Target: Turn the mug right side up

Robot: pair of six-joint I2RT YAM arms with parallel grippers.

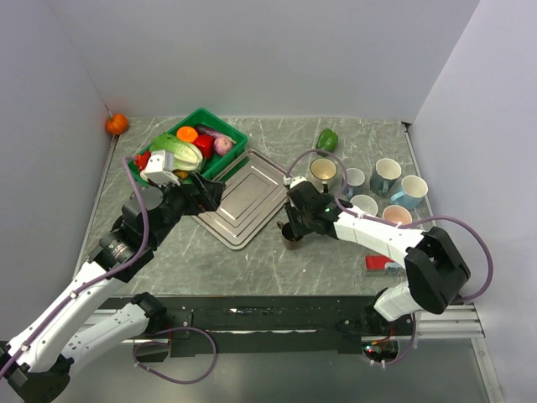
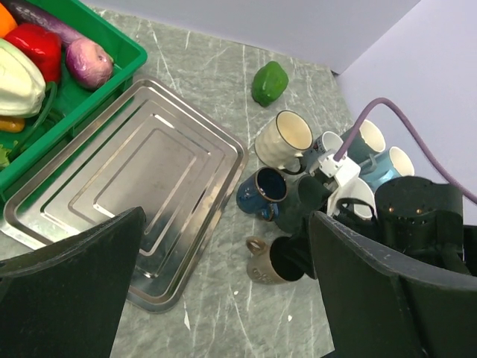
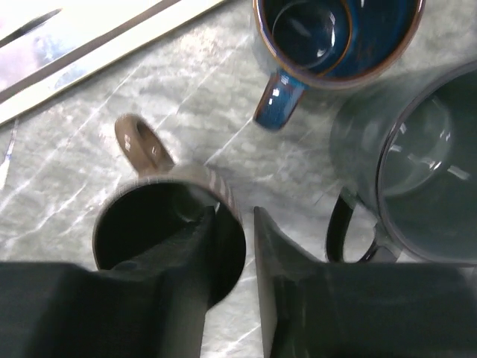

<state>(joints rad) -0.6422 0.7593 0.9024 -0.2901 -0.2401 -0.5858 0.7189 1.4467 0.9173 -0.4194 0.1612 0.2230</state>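
Note:
The brown mug (image 1: pixel 292 238) stands on the table with its mouth up, just right of the metal tray (image 1: pixel 243 201). In the right wrist view its rim (image 3: pixel 171 179) and handle point away to the upper left. My right gripper (image 1: pixel 295 220) straddles the mug's near wall (image 3: pixel 235 212): one finger is inside the mug, the other outside, with a thin gap to the wall. The mug also shows in the left wrist view (image 2: pixel 276 265). My left gripper (image 1: pixel 210 189) hangs wide open and empty over the tray's edge (image 2: pixel 227 216).
A dark blue mug (image 3: pixel 335 37) and a grey-green mug (image 3: pixel 432 171) stand close behind the brown one. More mugs, one cream (image 1: pixel 323 172), cluster at the right. A green pepper (image 1: pixel 327 138) lies at the back, well to the right of a green basket (image 1: pixel 235 138) of vegetables.

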